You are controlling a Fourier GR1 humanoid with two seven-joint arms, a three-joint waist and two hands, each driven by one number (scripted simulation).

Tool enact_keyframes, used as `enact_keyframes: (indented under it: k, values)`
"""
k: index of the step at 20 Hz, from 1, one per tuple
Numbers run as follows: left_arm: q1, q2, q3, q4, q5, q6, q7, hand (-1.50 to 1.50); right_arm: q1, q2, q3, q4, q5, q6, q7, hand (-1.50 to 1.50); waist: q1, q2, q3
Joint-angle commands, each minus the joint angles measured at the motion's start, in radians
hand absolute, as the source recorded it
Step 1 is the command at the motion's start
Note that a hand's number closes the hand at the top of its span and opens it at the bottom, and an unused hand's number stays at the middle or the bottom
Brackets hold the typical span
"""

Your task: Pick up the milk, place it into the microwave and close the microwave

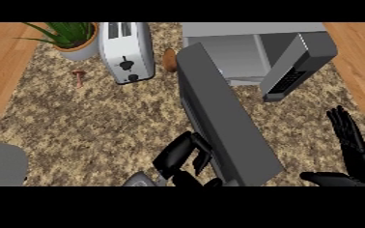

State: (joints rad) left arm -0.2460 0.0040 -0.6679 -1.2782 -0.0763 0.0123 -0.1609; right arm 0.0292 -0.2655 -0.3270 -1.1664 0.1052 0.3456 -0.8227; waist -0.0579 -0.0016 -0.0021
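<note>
The microwave (249, 34) stands at the back right of the counter. Its grey door (224, 121) is swung far out toward me, and the cavity (239, 60) behind it is open. No milk shows anywhere; the door hides part of the cavity. My left hand (182, 158) is low in the middle, with relaxed fingers against the door's left face near its free end and nothing in them. At the right edge my right hand (348, 137) rests open, fingers up and thumb out, apart from the microwave.
A silver toaster (126, 50) stands at the back, left of the microwave, with a potted plant (71, 38) beyond it. A brown rounded item (170, 59) lies between toaster and door. A small reddish item (78, 77) lies further left. A grey object (10, 164) sits at the left edge.
</note>
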Motion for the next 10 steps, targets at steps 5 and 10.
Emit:
enact_keyframes:
  k: [5, 10]
  values:
    - [-0.201, -0.004, -0.194, 0.266, 0.173, 0.163, -0.048, 1.50, 0.050, -0.054, 0.016, -0.137, -0.120, 0.161, -0.006, -1.50, -0.055, 0.015, -0.001]
    - [-0.245, -0.004, -0.271, 0.273, 0.237, 0.352, -0.010, 1.50, 0.011, -0.108, 0.006, -0.217, -0.191, 0.171, 0.037, -1.50, -0.088, 0.015, -0.002]
